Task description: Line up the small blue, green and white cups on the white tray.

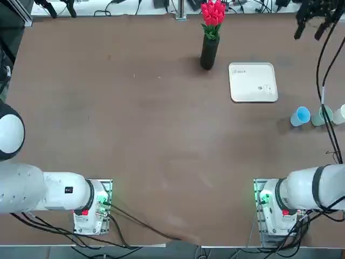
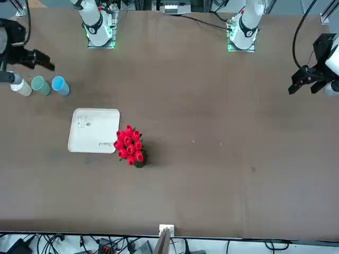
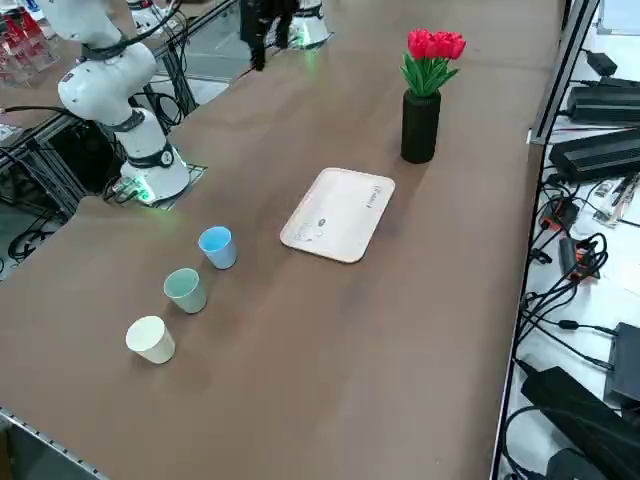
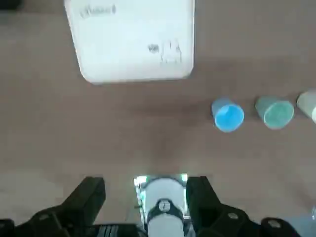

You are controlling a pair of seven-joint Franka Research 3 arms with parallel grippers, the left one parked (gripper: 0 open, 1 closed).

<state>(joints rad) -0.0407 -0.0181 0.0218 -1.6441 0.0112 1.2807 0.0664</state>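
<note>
The white tray (image 1: 249,89) (image 2: 95,138) (image 3: 345,225) (image 4: 123,47) lies flat with nothing on it. To the robot's right of it, on the bare table, the blue cup (image 1: 300,116) (image 2: 60,85) (image 3: 217,246) (image 4: 227,114), the green cup (image 1: 322,115) (image 2: 40,85) (image 3: 185,290) (image 4: 274,112) and the white cup (image 1: 339,114) (image 2: 21,87) (image 3: 151,339) (image 4: 308,105) stand upright in a row, blue nearest the tray. My right gripper (image 1: 310,29) (image 2: 37,58) (image 4: 145,183) hangs high above this area, open and holding nothing.
A tall black vase of red flowers (image 1: 209,51) (image 2: 132,148) (image 3: 421,125) stands just left of the tray. The row of cups sits near the table's right edge. Cables hang from my right arm over the cups in the top view.
</note>
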